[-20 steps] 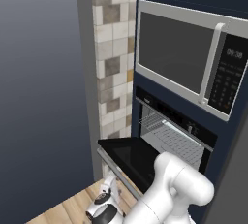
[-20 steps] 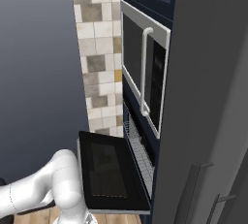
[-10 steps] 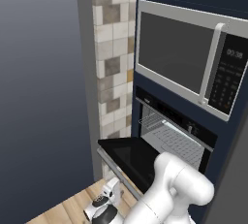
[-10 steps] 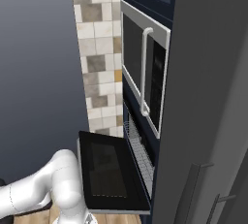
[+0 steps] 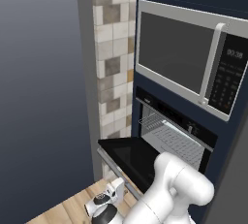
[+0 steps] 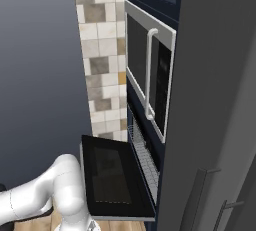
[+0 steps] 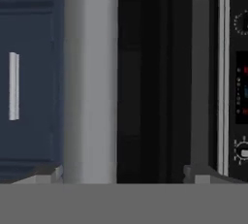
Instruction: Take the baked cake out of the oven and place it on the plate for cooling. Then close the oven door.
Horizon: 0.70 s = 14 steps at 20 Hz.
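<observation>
Black oven door (image 5: 127,156) stays dropped open; wrist turned, pincer wide.

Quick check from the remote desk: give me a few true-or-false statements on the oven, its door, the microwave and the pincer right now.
1. The oven door hangs open, dropped flat. True.
2. A wire rack shows inside the oven. True.
3. The microwave door stands open. False: it is shut, handle against its front.
4. The pincer is shut on a cake. False: its tips stand wide apart, with nothing between them.
5. The microwave sits below the oven. False: it sits above it.
</observation>
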### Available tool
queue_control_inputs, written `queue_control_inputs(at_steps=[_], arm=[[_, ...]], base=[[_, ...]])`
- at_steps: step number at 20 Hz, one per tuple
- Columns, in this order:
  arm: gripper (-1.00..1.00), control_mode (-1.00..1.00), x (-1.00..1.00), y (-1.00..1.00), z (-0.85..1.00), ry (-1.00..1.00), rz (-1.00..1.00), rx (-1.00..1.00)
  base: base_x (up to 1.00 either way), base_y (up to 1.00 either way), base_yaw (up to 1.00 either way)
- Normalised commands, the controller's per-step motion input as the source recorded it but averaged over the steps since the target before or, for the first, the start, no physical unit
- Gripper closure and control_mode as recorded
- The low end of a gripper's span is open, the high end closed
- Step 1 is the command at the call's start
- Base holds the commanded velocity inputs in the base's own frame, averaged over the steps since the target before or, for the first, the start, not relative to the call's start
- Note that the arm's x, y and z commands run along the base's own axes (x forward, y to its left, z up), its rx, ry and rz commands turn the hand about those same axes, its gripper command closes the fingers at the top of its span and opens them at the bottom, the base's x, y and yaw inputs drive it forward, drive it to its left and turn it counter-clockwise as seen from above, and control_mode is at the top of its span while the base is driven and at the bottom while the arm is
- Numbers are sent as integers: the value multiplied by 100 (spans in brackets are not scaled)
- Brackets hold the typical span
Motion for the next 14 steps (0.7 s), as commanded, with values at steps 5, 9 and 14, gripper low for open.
queue_control_inputs(at_steps=[5,9,14], arm=[[-100,-100,39,33,-100,-24,-27,-31],[-100,-100,31,38,-100,-19,-24,-32],[-100,-100,35,46,-100,-11,-22,-32]], base=[[0,0,0],[0,0,0],[0,0,0]])
